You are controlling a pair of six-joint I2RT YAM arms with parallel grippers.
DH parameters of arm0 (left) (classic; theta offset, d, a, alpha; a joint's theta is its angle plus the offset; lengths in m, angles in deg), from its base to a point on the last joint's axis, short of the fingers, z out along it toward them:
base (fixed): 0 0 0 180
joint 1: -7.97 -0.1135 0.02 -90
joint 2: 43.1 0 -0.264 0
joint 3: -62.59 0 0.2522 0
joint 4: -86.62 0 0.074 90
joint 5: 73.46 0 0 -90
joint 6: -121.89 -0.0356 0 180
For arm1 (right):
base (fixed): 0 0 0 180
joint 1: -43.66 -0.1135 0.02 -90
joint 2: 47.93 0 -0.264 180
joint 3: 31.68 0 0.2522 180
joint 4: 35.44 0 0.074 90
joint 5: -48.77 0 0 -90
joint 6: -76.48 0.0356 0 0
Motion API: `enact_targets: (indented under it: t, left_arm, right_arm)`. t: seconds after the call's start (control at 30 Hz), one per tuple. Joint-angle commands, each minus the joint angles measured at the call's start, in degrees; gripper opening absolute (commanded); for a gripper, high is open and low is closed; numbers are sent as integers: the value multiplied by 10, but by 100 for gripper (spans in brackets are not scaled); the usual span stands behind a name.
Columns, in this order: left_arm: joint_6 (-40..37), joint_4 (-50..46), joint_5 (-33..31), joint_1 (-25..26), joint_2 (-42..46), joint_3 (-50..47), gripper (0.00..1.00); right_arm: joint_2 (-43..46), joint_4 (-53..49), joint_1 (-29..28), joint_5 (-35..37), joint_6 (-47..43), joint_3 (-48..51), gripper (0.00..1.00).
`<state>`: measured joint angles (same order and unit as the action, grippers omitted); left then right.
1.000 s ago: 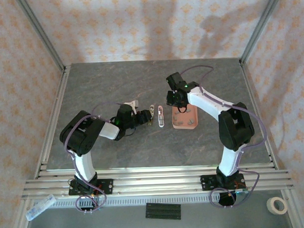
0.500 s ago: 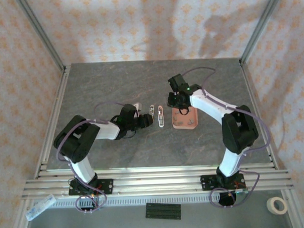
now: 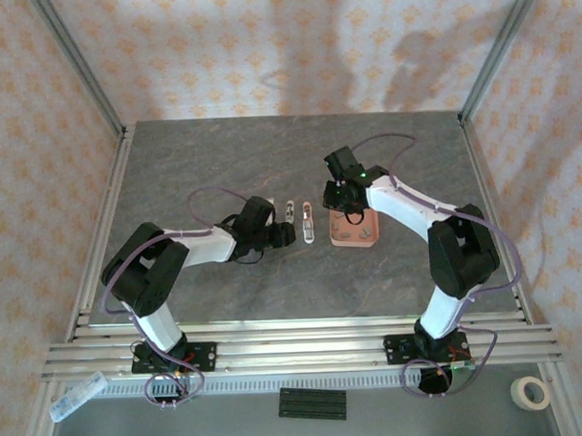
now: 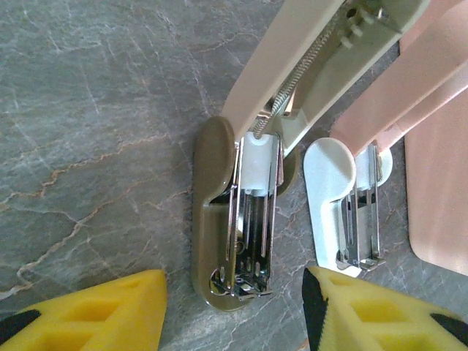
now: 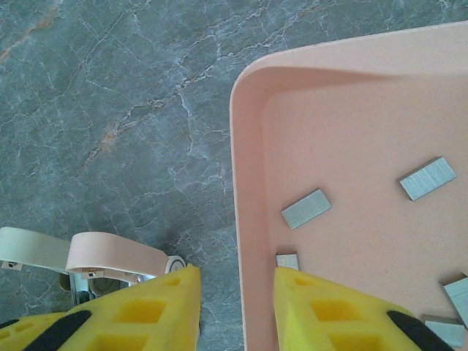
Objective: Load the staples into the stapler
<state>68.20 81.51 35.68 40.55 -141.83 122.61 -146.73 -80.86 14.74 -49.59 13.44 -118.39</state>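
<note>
Left end effector nearer the stapler than a second ago, fingers apart, empty

Left claw agape, right claw ajar.

1. The left arm has stretched out flatter over the bench: its dark elbow has swung out to the left and the forearm now reaches further toward the middle
2. The left tool has slid a little nearer, and now sits just beside the near end of the olive stapler
3. The cable on the left arm has risen into a taller loop behind the wrist
4. The right tool has eased nearer along the left edge of the tray
5. The right arm has drifted slightly right, its elbow now closer to the near edge
</note>
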Motion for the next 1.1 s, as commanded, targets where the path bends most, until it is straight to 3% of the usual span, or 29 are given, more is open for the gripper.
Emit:
enact_targets:
  t: [0.0,0.27,0.57,0.7,1.07]
  left_arm:
    - [-8,-10,0,8,-15,23,53]
    - [-7,19,9,11,-10,20,53]
    - [-10,22,-20,10,24,2,55]
    - [-22,3,-52,7,51,-8,57]
    - [-30,-11,-72,-11,76,-27,59]
  right_arm:
    - [21,-9,3,23,7,3,32]
    - [-22,-109,24,52,27,-41,32]
    - [-99,-168,61,32,82,-95,34]
    - [-126,-158,74,-15,102,-110,27]
    - [-178,-152,74,-60,127,-154,28]
